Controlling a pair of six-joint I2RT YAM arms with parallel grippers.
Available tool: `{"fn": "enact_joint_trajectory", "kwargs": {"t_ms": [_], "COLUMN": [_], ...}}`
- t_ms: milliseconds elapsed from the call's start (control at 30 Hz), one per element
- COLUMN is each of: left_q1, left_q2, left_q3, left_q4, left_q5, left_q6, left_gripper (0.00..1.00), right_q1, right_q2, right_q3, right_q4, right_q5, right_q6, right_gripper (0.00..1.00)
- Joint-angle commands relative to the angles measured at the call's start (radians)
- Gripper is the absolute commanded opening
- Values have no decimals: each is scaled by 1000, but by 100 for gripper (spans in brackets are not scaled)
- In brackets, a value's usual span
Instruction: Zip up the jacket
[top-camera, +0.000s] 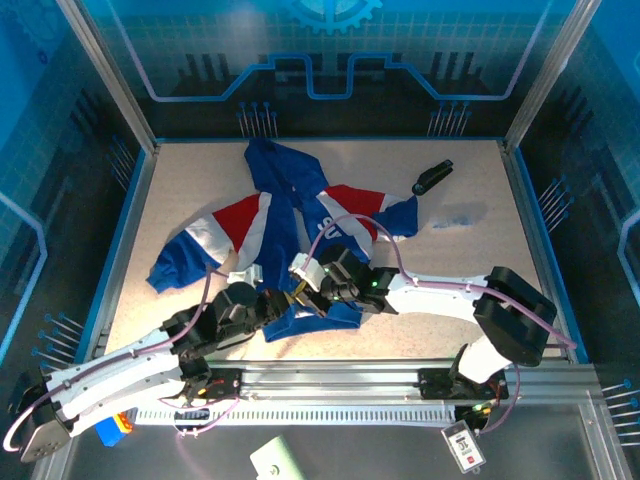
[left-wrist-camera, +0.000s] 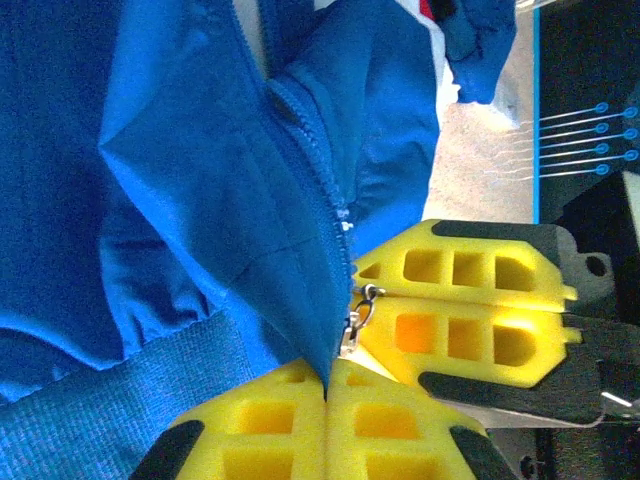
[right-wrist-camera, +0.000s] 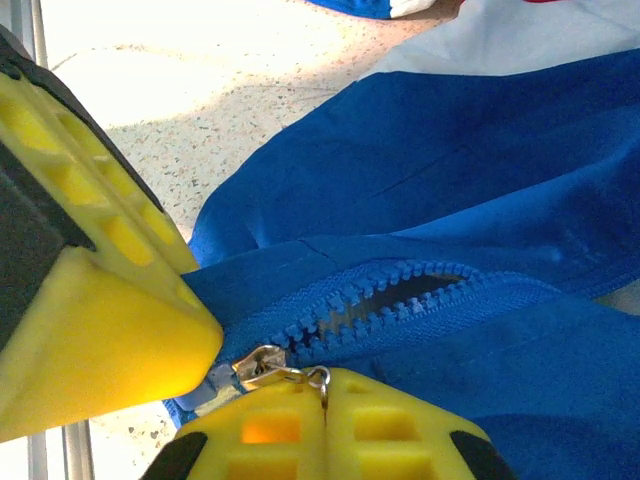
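Left jaws are clenched on the jacket (top-camera: 290, 215) right at the hem, at the bottom end of its zipper (right-wrist-camera: 400, 300). Right jaws sit just beside them, pinched tight on the little metal zipper pull (right-wrist-camera: 275, 368). The jacket's lying rumpled on the counter (top-camera: 470, 250), a bit left of middle, hood at the far end, hem near the arms.

My left arm (top-camera: 130, 368) and right arm (top-camera: 440, 299) wear white shells with black joint housings, and a pale pink cable (top-camera: 450, 285) runs along each. My left gripper (left-wrist-camera: 327, 380) and right gripper (right-wrist-camera: 325, 392) carry bright yellow finger pads (left-wrist-camera: 270, 430) moulded with rectangular pockets, backed by black plates.
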Motion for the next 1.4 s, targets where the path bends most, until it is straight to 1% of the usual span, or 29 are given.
{"fn": "enact_joint_trajectory", "kwargs": {"t_ms": [0,233,567,633,900,1367], "left_q1": [2,2,2,2,2,2], "left_q2": [-30,-83,-82,-81,-76,-76], "left_q3": [10,-5,-3,-3,2,22], "left_q4": [-119,-149,-130,-127,-116,-155], "left_q5": [45,52,82,87,101,110], "left_q6": [49,39,40,39,47,57], "left_gripper": [0,0,0,0,0,0], "right_q1": [-12,-17,-48,-59,-90,-137], "right_q2": [13,14,7,7,14,104], "right_q3": [35,36,35,67,102,202], "right_q4": [-23,-32,-33,-35,-44,-58], "right_q5": [66,81,82,82,85,60], "right_q6": [-7,-1,-2,-4,-16,-32], "right_gripper": [0,0,0,0,0,0]}}
